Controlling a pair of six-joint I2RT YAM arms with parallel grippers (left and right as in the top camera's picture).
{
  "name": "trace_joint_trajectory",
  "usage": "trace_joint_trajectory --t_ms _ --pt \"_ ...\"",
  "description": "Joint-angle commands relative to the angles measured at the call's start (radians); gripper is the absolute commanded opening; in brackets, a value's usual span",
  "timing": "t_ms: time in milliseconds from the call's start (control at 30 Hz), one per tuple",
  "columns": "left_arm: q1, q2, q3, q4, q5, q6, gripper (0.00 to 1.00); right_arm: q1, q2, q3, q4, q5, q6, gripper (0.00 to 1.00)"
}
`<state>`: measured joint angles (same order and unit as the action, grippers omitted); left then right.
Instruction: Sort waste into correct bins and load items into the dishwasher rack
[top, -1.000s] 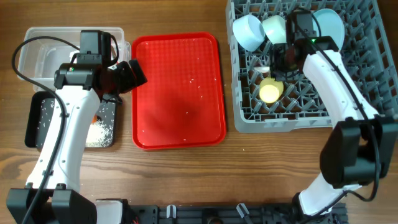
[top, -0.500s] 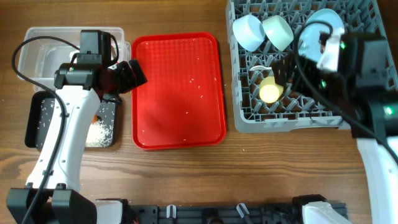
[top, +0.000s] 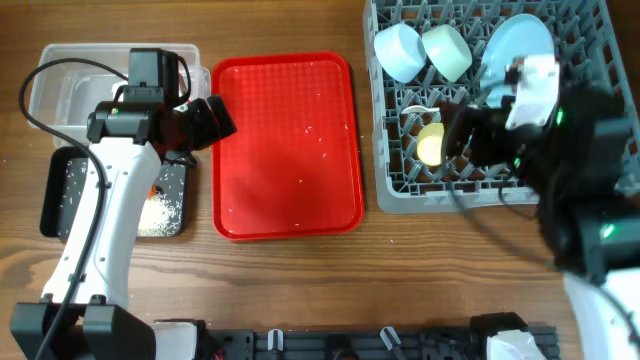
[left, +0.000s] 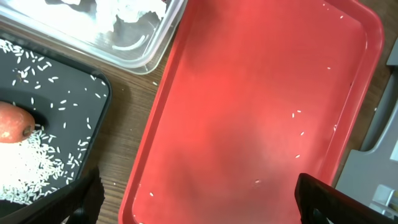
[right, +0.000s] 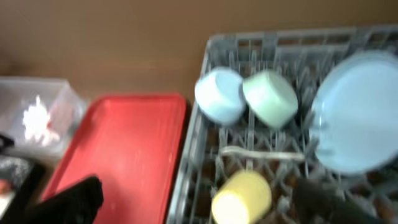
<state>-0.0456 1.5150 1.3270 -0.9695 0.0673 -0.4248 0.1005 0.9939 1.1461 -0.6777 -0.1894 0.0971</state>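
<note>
The grey dishwasher rack (top: 400, 192) holds a light blue bowl (top: 398, 50), a pale green bowl (top: 447, 50), a light blue plate (top: 520, 45), a white spoon (top: 418, 110) and a yellow cup (top: 432, 146) lying on its side. My right gripper (top: 458, 135) hovers blurred above the rack. In its wrist view the right gripper (right: 202, 205) is open and empty, with the yellow cup (right: 241, 198) lying free below. My left gripper (top: 215, 118) hangs open and empty over the red tray's left edge. Its jaws (left: 199, 205) show spread wide.
The flat red tray (top: 290, 150) carries a few rice grains. Left of it stand the clear tub (top: 60, 85), with crumpled white paper (left: 130, 9) inside, and the black tray (top: 62, 200) holding rice (left: 25, 180) and a carrot (left: 13, 122).
My right gripper has opened and pulled up and back from the rack toward the front right. The yellow cup stays lying in the rack. The left arm has not moved.
</note>
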Motion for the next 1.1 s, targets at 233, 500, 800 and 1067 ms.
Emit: trace_joint_trajectory --t_ms 233,500,800,1067 --pt "0.005 0.007 0.000 0.000 -0.013 -0.009 1.00 0.003 -0.696 -0.816 0.401 0.013 -0.045 1.00" --pt "0.005 0.007 0.000 0.000 -0.013 -0.010 1.00 0.003 -0.898 -1.099 0.637 -0.021 0.012 1.00" --pt "0.005 0.007 0.000 0.000 -0.013 -0.009 1.00 0.048 -0.990 -1.141 0.697 -0.021 -0.071 1.00" --pt "0.005 0.006 0.000 0.000 -0.013 -0.009 1.00 0.048 -0.980 -1.141 0.696 -0.021 -0.071 1.00"
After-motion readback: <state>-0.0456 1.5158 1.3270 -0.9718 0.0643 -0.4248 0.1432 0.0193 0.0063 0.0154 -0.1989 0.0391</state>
